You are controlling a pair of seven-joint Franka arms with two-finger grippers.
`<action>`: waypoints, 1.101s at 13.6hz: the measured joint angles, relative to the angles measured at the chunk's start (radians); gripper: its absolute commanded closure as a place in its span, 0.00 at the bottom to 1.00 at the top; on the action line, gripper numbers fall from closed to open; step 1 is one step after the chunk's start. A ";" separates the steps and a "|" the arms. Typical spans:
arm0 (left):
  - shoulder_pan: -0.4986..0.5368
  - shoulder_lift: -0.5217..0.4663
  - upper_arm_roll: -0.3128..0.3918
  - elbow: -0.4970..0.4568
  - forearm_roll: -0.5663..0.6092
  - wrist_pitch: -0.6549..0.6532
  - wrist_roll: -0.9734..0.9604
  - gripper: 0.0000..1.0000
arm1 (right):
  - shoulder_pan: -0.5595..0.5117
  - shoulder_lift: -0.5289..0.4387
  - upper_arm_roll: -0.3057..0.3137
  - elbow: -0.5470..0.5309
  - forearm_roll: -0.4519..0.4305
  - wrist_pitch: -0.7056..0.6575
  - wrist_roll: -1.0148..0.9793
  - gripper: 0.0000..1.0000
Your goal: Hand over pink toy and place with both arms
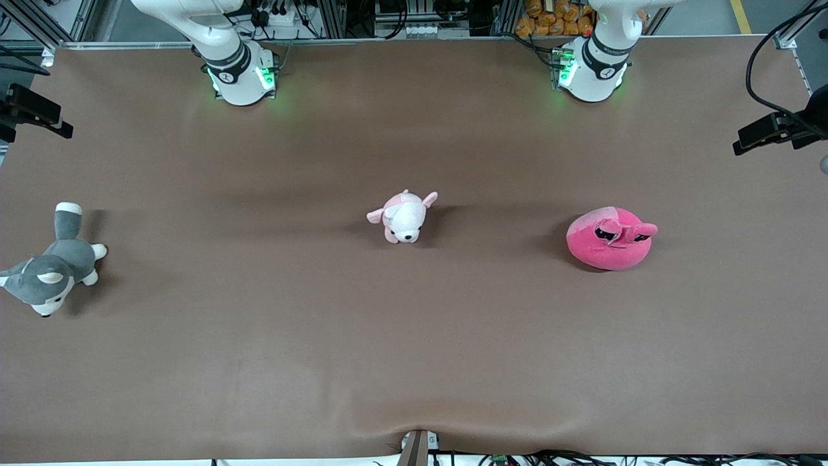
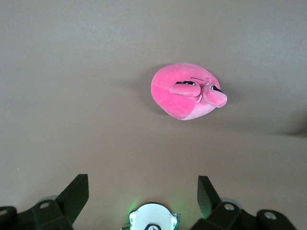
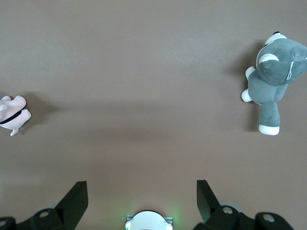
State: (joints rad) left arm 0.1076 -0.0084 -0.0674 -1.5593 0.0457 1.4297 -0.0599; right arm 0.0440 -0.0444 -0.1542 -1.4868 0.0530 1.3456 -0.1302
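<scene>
The pink toy (image 1: 608, 238), a round hot-pink plush with black half-lidded eyes, lies on the brown table toward the left arm's end. It also shows in the left wrist view (image 2: 187, 91). My left gripper (image 2: 142, 179) is open and empty, held high over the table near its own green-lit base (image 1: 592, 71), apart from the toy. My right gripper (image 3: 141, 183) is open and empty, high over the table near its base (image 1: 240, 77). Both hands show in the front view. The left arm is moving; the right arm waits.
A pale pink-and-white puppy plush (image 1: 403, 217) lies mid-table and shows in the right wrist view (image 3: 12, 115). A grey-and-white husky plush (image 1: 52, 265) lies at the right arm's end, also in the right wrist view (image 3: 273, 72). My black grippers hang at the table ends.
</scene>
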 measured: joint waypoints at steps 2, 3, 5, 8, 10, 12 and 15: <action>0.000 0.011 0.001 0.000 0.000 0.000 -0.014 0.00 | 0.000 0.000 0.000 0.000 0.000 0.000 0.000 0.00; 0.000 0.013 0.001 0.000 0.000 0.000 -0.050 0.00 | 0.000 0.000 0.000 0.000 0.000 0.000 0.000 0.00; -0.001 0.013 -0.002 0.000 0.000 0.017 -0.195 0.00 | 0.000 0.000 0.000 0.000 0.000 0.000 0.000 0.00; -0.005 0.013 -0.011 -0.011 0.000 0.043 -0.392 0.00 | 0.000 0.000 0.000 0.000 0.000 0.000 0.000 0.00; -0.005 0.014 -0.011 -0.041 0.000 0.047 -0.538 0.00 | -0.001 0.000 0.000 0.000 0.000 0.000 0.000 0.00; -0.005 0.016 -0.015 -0.074 -0.002 0.071 -0.710 0.00 | -0.005 0.000 -0.001 0.000 0.000 0.000 0.000 0.00; -0.008 0.019 -0.025 -0.115 -0.009 0.116 -0.845 0.00 | -0.010 0.000 -0.002 0.000 0.002 0.000 0.000 0.00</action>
State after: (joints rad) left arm 0.1001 0.0109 -0.0920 -1.6742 0.0366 1.5461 -0.9045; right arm 0.0344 -0.0440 -0.1564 -1.4868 0.0548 1.3456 -0.1302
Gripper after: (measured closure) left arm 0.000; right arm 0.000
